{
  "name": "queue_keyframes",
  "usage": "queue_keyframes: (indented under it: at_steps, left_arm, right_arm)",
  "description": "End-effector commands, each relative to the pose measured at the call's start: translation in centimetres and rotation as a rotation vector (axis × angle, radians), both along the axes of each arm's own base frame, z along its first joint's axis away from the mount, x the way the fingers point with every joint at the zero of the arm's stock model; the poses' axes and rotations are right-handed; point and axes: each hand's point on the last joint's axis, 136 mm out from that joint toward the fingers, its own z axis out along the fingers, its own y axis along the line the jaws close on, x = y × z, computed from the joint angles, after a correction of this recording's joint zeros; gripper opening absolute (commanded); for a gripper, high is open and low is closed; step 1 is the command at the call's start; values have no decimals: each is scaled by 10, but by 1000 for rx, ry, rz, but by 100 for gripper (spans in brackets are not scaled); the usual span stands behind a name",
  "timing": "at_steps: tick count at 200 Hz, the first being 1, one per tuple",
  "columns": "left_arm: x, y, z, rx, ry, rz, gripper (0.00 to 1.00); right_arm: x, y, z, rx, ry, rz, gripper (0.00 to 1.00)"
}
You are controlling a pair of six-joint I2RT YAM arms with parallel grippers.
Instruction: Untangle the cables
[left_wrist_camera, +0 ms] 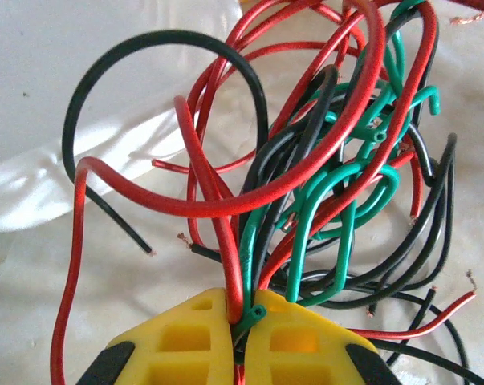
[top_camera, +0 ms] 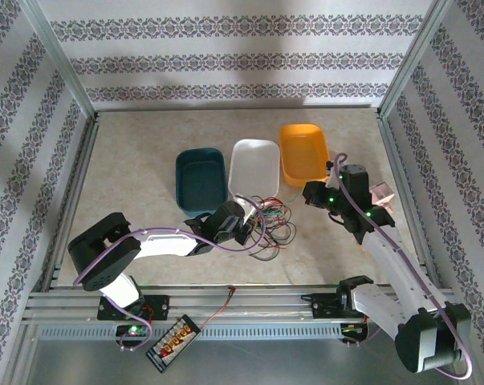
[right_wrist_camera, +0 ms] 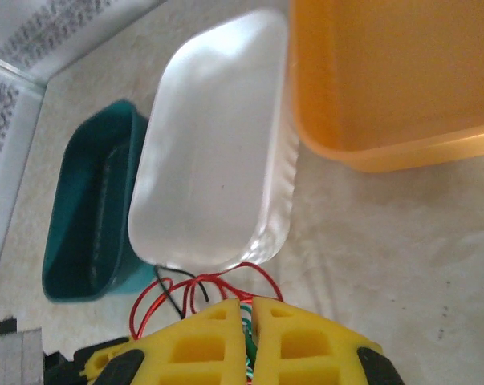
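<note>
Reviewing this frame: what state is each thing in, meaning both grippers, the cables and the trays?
left gripper: shut on cables, pinching green and red strands.
right gripper: shut on cables, with a green strand in its grip.
cables: still tangled, in front of the white tray.
teal tray: empty.
white tray: empty.
orange tray: empty.

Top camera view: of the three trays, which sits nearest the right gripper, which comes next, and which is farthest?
Measured from the right gripper:
1. Orange tray: rightmost, just beyond the fingertips.
2. White tray: the middle one, off to the gripper's left.
3. Teal tray: leftmost, past the white one.
</note>
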Motion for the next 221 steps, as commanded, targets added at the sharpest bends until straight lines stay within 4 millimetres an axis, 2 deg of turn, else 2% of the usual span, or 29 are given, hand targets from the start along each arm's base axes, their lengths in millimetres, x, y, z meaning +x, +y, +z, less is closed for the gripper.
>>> queue_keyframes:
  at_steps: [1,32,111,145,185,203,221]
  left_arm:
    - [-12,25,-36,135,81,36,4]
    - [-13,29,-38,141,84,47,2]
    - [-15,40,-42,159,83,74,0]
    - [-16,45,-40,164,75,85,0]
    - [-18,53,-38,182,70,94,0]
    - [-20,52,-38,179,74,79,0]
    - [-24,43,-36,169,87,32,0]
  right_arm:
    - [24,-49,54,-42,-170,-230,0]
    - [27,-74,60,-51,-172,-316,0]
    - [34,-104,61,-42,-134,-407,0]
    - [28,-126,53,-81,-87,-499,0]
    - [11,-150,42,-257,-7,-571,0]
    - [5,-148,40,-312,-2,-541,0]
    - [5,-125,35,-315,-11,-444,0]
